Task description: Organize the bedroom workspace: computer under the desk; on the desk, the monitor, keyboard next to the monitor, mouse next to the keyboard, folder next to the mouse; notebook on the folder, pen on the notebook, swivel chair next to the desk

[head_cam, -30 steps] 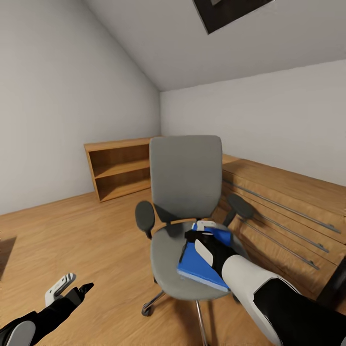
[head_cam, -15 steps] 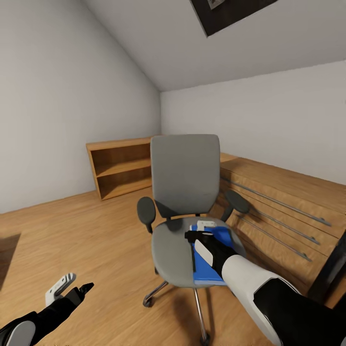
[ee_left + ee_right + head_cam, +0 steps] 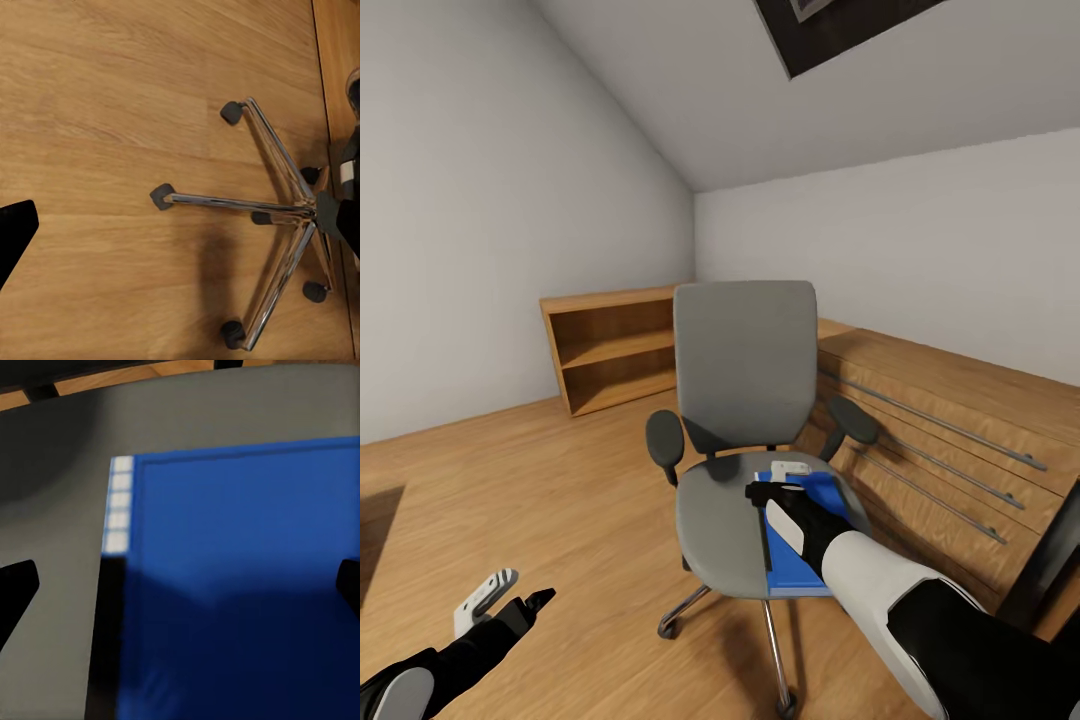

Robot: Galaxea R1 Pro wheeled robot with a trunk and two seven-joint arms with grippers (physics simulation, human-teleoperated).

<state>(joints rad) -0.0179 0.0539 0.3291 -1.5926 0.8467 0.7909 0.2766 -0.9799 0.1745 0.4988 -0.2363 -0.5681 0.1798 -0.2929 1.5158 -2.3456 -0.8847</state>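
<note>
The swivel chair (image 3: 745, 365) stands mid-room, facing me, grey seat and backrest, black armrests. On the right half of its seat lies the blue folder (image 3: 827, 492), black spine toward the seat's middle. My right gripper (image 3: 779, 481) hovers low over the folder's far part, open. In the right wrist view the folder (image 3: 240, 577) spreads under the right gripper (image 3: 180, 585), whose dark fingertips (image 3: 15, 592) stand wide apart; contact cannot be told. My left gripper (image 3: 508, 596) hangs open well above the floor, left of the chair. The left wrist view looks down on the chair's chrome base (image 3: 277, 210).
A low open wooden shelf (image 3: 610, 355) stands against the back wall. A light wooden dresser with long bar handles (image 3: 940, 440) runs close along the chair's right side. A dark edge (image 3: 1050, 570) shows at far right. Bare wood floor (image 3: 510, 480) lies left of the chair.
The folder has gone from lying skewed, with a corner past the seat's front, to lying straight on the seat's right half. Chair and view shifted slightly. The left arm is unchanged.
</note>
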